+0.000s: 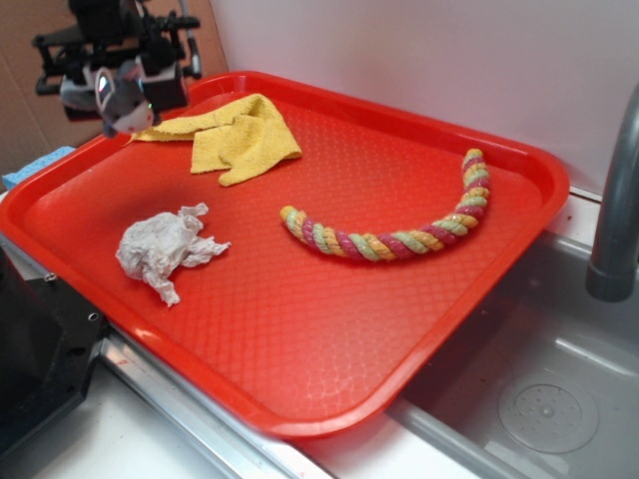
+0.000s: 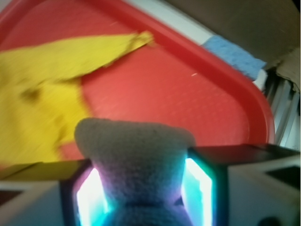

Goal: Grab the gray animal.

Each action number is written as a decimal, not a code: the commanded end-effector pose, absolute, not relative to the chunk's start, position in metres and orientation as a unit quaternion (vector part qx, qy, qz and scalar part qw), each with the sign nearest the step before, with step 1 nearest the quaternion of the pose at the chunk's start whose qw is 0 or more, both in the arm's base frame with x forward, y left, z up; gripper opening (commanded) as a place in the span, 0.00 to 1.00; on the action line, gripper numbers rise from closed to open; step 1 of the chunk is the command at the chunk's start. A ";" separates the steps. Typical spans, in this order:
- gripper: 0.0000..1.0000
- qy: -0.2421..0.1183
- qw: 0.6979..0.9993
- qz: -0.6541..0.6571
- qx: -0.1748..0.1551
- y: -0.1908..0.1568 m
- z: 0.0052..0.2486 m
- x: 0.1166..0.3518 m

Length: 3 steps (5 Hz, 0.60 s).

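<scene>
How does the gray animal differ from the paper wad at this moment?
The gray animal is held in the gripper above the tray's far left corner; the paper wad lies loose on the tray floor. The animal is fuzzy plush, the wad crinkled and ragged-edged. The animal is darker gray, the wad near white. Both are small and light-looking.

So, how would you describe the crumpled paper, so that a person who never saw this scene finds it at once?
Start at the large red plastic tray beside the sink. On its left part, below the folded yellow cloth and left of the curved multicoloured rope, lies a crumpled white-grey paper wad. It is the only pale, wrinkled thing resting on the tray; the small gray plush animal is up in the gripper.
</scene>
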<state>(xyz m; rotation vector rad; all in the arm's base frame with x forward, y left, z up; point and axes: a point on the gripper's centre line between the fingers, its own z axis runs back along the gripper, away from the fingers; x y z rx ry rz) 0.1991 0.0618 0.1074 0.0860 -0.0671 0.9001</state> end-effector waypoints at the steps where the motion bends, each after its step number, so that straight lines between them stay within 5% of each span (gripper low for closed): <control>1: 0.00 -0.019 0.934 0.355 -0.043 0.034 0.174 0.209; 3: 0.00 -0.064 0.943 0.315 -0.090 -0.005 0.226 0.205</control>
